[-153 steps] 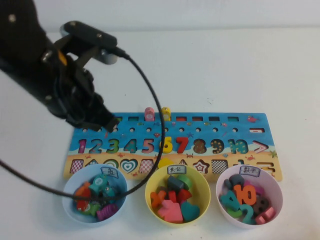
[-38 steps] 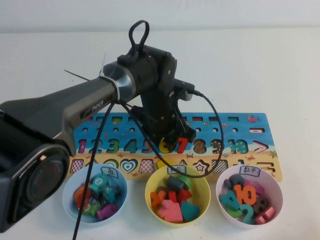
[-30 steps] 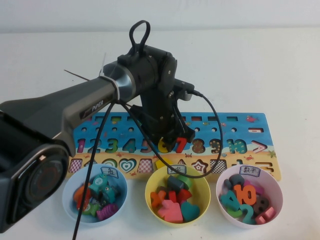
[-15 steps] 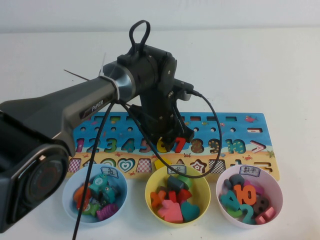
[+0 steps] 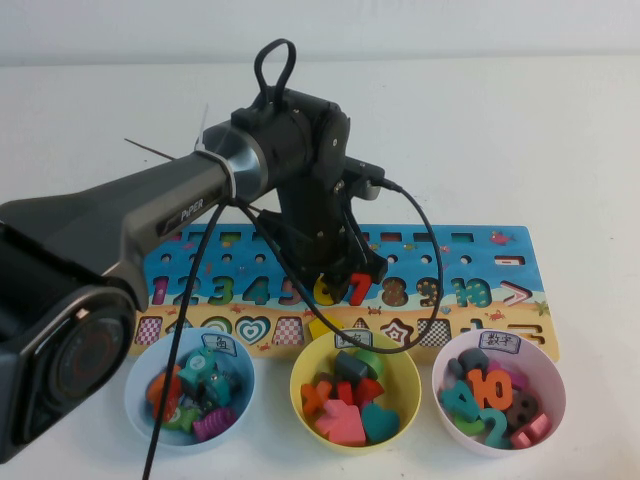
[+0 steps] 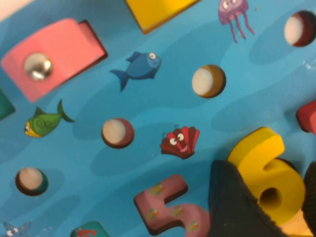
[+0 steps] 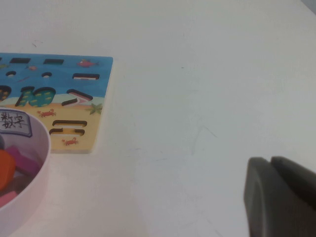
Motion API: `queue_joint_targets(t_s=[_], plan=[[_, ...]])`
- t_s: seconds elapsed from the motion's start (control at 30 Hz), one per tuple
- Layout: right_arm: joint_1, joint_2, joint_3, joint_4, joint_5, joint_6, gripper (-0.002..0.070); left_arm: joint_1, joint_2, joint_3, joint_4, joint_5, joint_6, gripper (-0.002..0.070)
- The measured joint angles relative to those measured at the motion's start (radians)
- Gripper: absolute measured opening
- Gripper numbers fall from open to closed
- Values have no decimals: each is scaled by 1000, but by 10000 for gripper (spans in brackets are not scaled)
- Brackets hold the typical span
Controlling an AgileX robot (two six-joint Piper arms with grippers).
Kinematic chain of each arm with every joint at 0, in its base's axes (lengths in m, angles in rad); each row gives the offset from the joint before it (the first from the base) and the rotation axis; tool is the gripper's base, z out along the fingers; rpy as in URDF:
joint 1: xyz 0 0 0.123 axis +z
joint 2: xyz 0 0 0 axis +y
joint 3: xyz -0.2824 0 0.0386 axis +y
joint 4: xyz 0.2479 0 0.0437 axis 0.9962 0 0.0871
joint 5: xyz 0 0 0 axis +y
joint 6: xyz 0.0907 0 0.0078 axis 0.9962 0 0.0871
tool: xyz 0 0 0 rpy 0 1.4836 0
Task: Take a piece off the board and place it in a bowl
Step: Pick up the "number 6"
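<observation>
Left gripper [image 5: 338,284] down on the board [image 5: 480,262], fingers [image 6: 237,207] partway apart, pinching the yellow 6 [image 6: 269,170] beside the red 7 [image 5: 361,288]. Pink bowl [image 5: 499,399] well apart. Right gripper [image 7: 279,197] pressed together over bare table [image 7: 197,98].

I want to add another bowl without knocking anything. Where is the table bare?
Free: the table beyond the board, and right of the pink bowl, where the right gripper sits shut. Crowded: the near edge with the blue bowl and yellow bowl, and where the left gripper grips the yellow 6.
</observation>
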Motion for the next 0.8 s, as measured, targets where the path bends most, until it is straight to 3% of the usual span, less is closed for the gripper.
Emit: queue_joint_targets(t_s=[0.8], plan=[[0, 0, 0, 0, 0, 0, -17, 52, 0, 0, -74, 0, 0, 253]])
